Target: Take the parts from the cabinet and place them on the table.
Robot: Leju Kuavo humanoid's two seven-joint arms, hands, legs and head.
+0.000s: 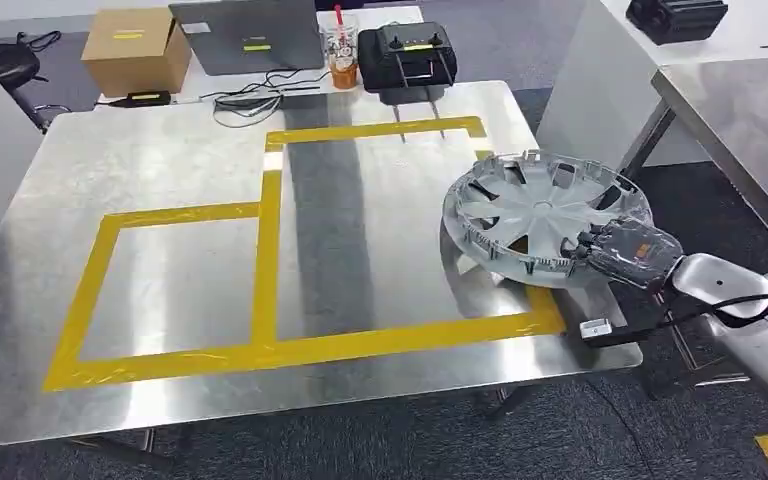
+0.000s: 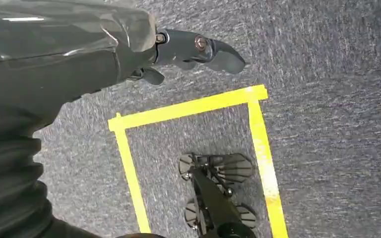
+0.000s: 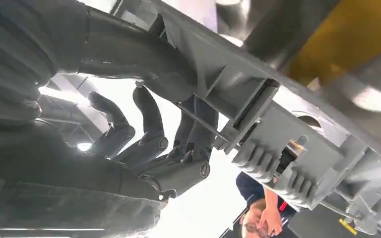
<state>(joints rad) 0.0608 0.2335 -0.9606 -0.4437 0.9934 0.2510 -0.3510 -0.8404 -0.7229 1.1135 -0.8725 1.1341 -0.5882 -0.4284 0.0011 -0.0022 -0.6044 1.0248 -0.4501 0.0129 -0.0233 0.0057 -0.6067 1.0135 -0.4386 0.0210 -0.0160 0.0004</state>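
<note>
A silver wheel cover [image 1: 540, 212], spoked and round, hangs tilted over the right side of the steel table [image 1: 180, 160], its lower edge near the yellow tape. My right hand [image 1: 628, 251] grips its rim at the near right edge. In the right wrist view the thumb [image 3: 129, 54] presses one face of the grey ribbed rim [image 3: 273, 134] while the dark fingers [image 3: 149, 139] curl against the other. My left hand [image 2: 193, 49] hangs at my side above the grey carpet, holding nothing, fingers apart.
Yellow tape [image 1: 270, 250] marks two rectangles on the table. At the far edge stand a cardboard box [image 1: 138, 50], a laptop [image 1: 250, 35], a drink cup [image 1: 342, 45] and a black controller [image 1: 407, 55]. Another steel table [image 1: 750, 130] stands to the right. A person [image 3: 263, 218] stands nearby.
</note>
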